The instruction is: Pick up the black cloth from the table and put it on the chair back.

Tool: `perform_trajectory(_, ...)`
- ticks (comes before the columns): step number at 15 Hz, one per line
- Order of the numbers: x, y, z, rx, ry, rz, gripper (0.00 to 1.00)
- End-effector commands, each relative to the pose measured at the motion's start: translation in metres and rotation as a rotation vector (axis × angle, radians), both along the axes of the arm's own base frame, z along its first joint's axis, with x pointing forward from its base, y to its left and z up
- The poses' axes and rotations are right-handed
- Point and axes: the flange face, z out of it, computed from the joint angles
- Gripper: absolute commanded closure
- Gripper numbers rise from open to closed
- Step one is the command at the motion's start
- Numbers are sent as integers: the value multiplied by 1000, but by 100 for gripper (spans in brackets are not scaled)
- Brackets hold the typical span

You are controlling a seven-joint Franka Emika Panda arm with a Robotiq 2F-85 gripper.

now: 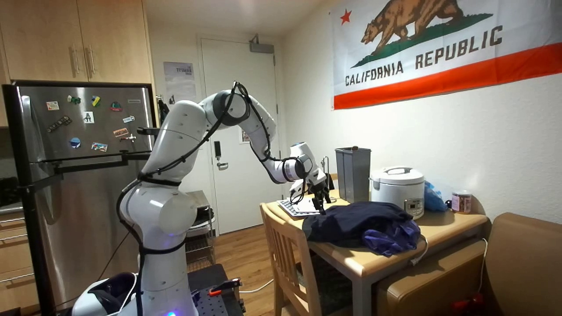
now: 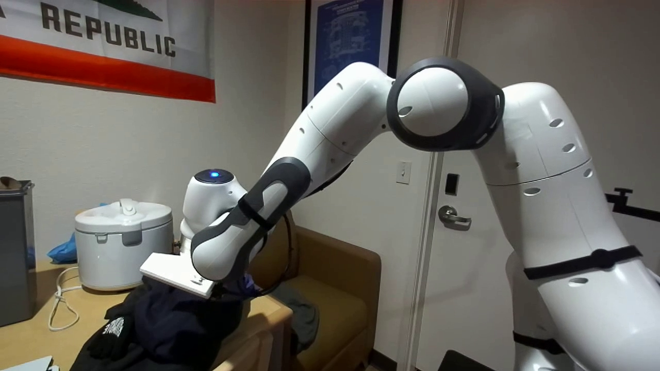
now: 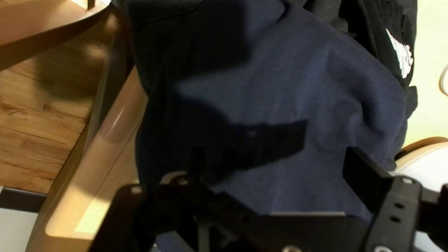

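The arm (image 1: 182, 131) is cased in glossy white shells (image 2: 337, 118), parted by dark grey bands (image 2: 487, 116) and dotted with oval recesses (image 2: 531, 191). Black cable (image 1: 212, 131) is strung along it, with black straps (image 1: 162, 251) wrapped around. A blue light (image 2: 214, 174) is set in the dark wrist cap (image 2: 202, 178); the black fingers (image 3: 367, 180) are studded with silver screws (image 3: 407, 181).
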Motion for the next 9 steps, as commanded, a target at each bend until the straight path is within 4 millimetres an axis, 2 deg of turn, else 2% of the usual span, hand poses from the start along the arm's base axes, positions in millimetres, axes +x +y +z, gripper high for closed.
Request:
perform_trajectory(1,2,7,7,-21,20,-14,0)
perform_trajectory(9,7,-7,-26,-41,89,-53,0)
